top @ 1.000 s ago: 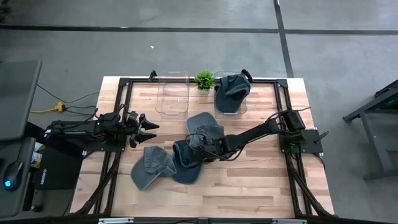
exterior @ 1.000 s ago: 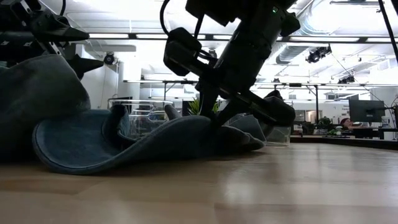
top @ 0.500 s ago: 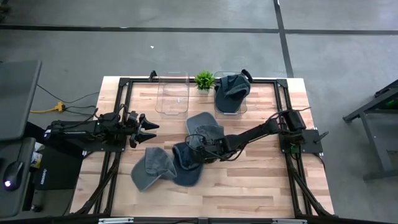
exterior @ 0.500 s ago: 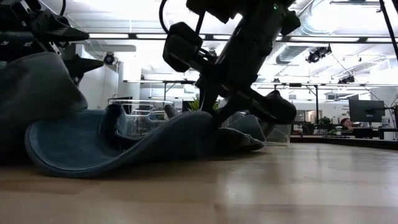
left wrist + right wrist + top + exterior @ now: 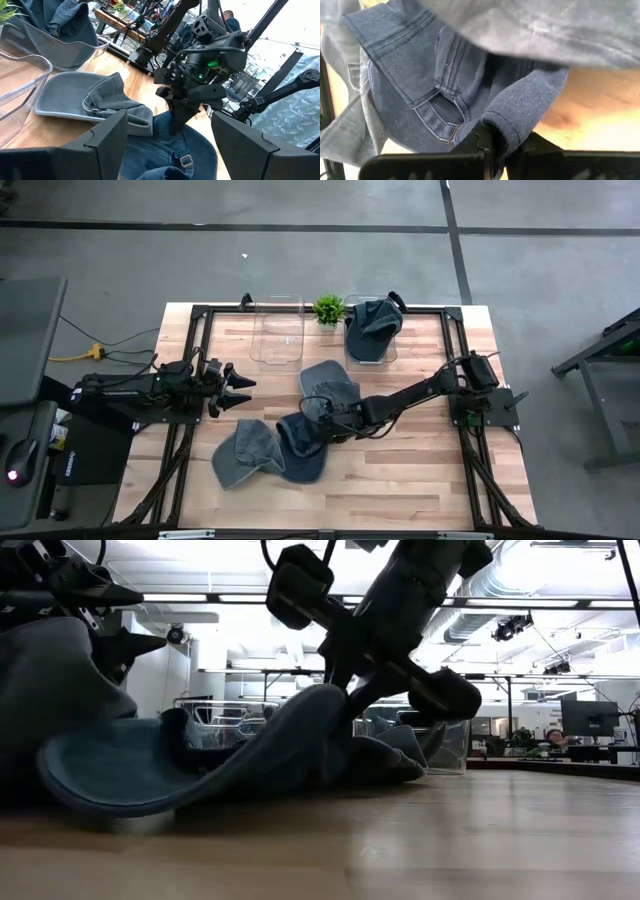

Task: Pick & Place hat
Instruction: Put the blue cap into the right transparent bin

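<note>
A dark blue denim hat lies mid-table, between a grey hat toward the table's left and a light grey cap toward the far side. Another dark hat sits in the far right bin. My right gripper reaches in from the right and is shut on the denim hat. My left gripper hovers open over the table's left side, touching nothing. Its wrist view shows the denim hat and the cap. My right gripper pinches a folded edge of the denim hat's crown between its two fingers, beside the strap and buckle. It comes slanting down from the table's right. The held edge is raised and the hat tilts, with its brim on the table.
An empty clear bin and a small green plant stand at the far edge. A black frame rims the wooden table. Bare wood lies toward the near edge and the near right.
My right gripper has risen, still shut, drawing the denim hat's held edge up. The hat now tips steeply, while its brim stays low on the table, nudged against the grey hat.
</note>
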You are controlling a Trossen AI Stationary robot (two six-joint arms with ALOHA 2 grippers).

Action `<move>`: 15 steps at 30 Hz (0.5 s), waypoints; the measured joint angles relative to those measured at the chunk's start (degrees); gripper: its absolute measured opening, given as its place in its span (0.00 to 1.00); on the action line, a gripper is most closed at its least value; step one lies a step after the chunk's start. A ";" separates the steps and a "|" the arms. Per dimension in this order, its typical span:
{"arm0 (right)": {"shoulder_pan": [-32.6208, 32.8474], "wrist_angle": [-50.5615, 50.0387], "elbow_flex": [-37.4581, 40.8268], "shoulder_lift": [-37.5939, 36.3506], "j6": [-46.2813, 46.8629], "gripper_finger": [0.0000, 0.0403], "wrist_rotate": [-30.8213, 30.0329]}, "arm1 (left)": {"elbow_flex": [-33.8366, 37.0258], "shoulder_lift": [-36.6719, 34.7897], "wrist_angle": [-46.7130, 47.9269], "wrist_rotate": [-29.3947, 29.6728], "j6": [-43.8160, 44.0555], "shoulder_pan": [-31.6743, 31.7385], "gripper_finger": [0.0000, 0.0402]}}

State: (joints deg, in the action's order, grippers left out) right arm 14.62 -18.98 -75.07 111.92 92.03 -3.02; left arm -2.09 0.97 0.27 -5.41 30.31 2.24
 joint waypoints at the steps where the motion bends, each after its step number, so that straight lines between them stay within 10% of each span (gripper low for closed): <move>1: 0.30 0.24 0.01 0.00 0.00 0.03 0.21 | 0.00 0.00 -0.02 0.00 0.00 0.01 0.66; 15: 4.01 -1.30 0.00 -0.09 -11.74 0.03 -0.80 | 0.00 0.00 -0.04 0.00 -0.01 0.01 0.66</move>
State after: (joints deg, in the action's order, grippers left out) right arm 18.63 -20.27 -75.07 111.83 80.29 -3.83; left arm -2.09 0.97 0.23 -5.41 30.31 2.24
